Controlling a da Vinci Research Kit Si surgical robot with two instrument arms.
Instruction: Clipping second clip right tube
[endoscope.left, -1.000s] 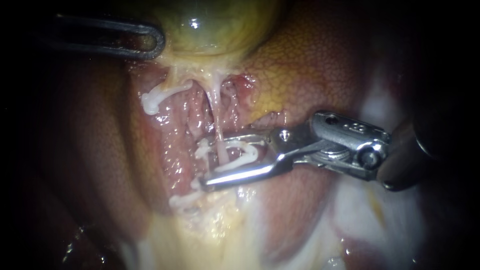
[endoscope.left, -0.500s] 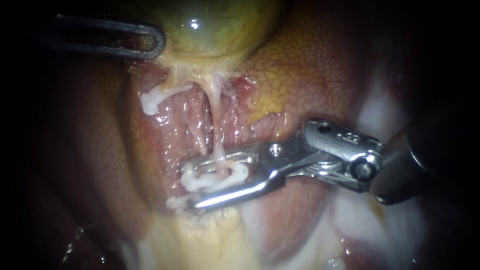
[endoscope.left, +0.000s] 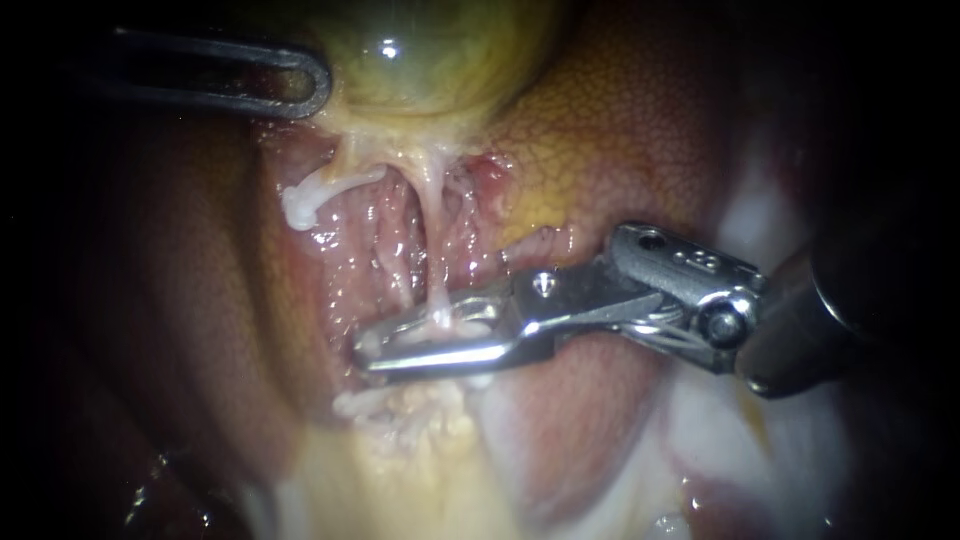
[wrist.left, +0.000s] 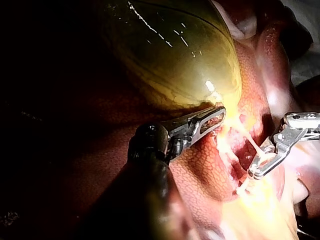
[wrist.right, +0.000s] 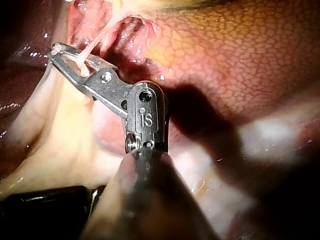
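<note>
My slim silver right instrument (endoscope.left: 368, 350) has its pincer clamped almost closed around the thin pale right tube (endoscope.left: 432, 250), below the glossy yellow-green gallbladder (endoscope.left: 440, 50).

No bench or table shows; the liver (endoscope.left: 620, 130) carries everything. Its mottled orange-brown surface fills the endoscope view from 1 to 4 o'clock, with a raw pink bed (endoscope.left: 365, 260) at the centre. The yellow-green gallbladder (endoscope.left: 440, 50) lies on it at 12 o'clock. From the gallbladder's lower edge the pale right tube (endoscope.left: 432, 230) runs over the bed toward 6 o'clock. A white clip (endoscope.left: 300, 205) lies at 10 o'clock, and pale yellow fat (endoscope.left: 400, 470) at 6 o'clock.
</note>
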